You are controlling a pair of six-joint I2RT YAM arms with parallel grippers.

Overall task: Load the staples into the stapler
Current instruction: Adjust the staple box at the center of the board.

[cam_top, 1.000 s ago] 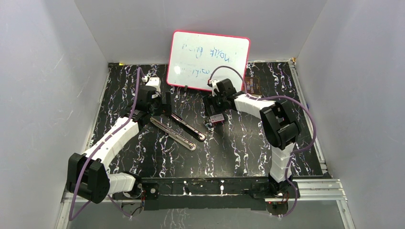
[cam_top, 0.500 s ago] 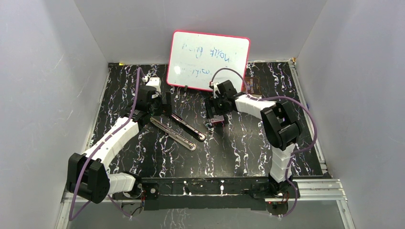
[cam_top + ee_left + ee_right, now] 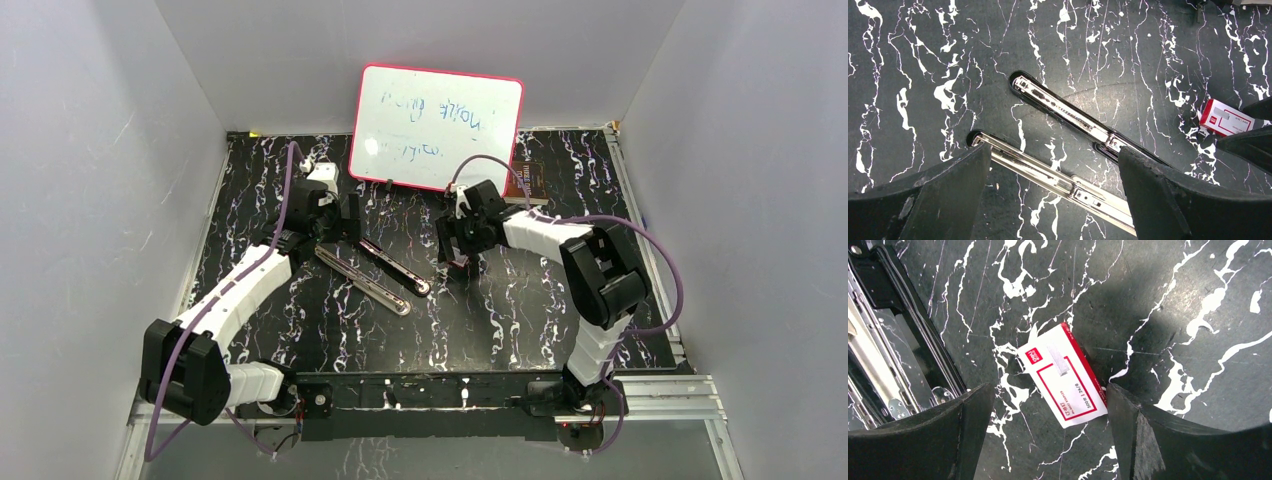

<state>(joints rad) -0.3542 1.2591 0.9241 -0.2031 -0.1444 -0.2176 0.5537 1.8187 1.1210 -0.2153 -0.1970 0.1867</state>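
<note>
Marbled table: open stapler lies below wide left jaws; right jaws wide.

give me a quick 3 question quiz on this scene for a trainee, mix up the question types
1. True or false: the stapler lies opened out, with its metal rail showing.
2. What lies under the right hand, between its fingers? A) a pen B) a white box with a red label C) a coin
3. Fill in: the left hand, above the stapler, is ____ (open or shut).
Key: 1 true; 2 B; 3 open.
</note>
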